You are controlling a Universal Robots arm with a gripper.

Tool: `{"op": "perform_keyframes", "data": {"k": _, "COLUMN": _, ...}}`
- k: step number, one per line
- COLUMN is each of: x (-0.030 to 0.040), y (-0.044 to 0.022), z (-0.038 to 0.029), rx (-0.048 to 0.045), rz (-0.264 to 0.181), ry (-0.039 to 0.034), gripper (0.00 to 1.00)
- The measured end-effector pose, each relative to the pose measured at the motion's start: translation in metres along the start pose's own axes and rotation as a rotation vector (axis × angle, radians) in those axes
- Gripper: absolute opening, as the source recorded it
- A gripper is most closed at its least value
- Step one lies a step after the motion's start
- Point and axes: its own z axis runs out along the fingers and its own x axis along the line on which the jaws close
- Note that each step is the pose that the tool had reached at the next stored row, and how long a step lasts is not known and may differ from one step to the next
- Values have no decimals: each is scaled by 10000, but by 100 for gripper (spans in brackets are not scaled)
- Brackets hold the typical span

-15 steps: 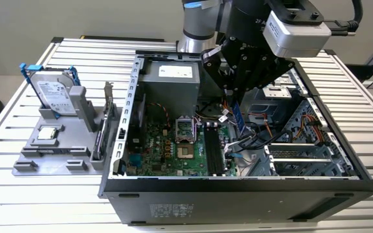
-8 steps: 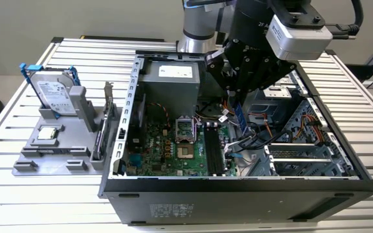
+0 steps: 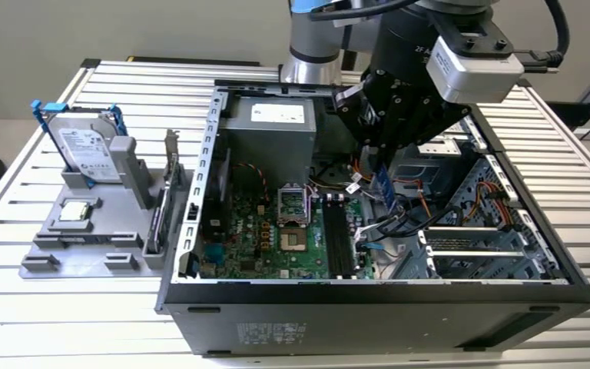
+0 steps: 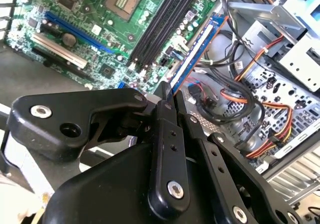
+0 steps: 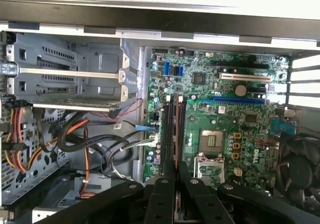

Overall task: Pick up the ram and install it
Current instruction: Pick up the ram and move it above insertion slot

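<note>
The gripper is above the open case. Its fingers are closed tight on the ram and pinch it near its middle. The rest of the stick pokes out on both sides.

In the exterior view the ram hangs on edge under the gripper, above the green board. It is just beside the two long black slots, on the exterior view's right of them, by the loose cables. It is not in a slot yet, and both slots are bare.

On the exterior view's left, outside the case, a hard drive in a blue frame stands on a grey stand on the table – well apart from the gripper.
</note>
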Motion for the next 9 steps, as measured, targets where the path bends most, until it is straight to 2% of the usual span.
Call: {"op": "perform_keyframes", "data": {"k": 9, "x": 73, "y": -132, "z": 102, "rx": -13, "rz": 41, "ry": -4, "gripper": 0}}
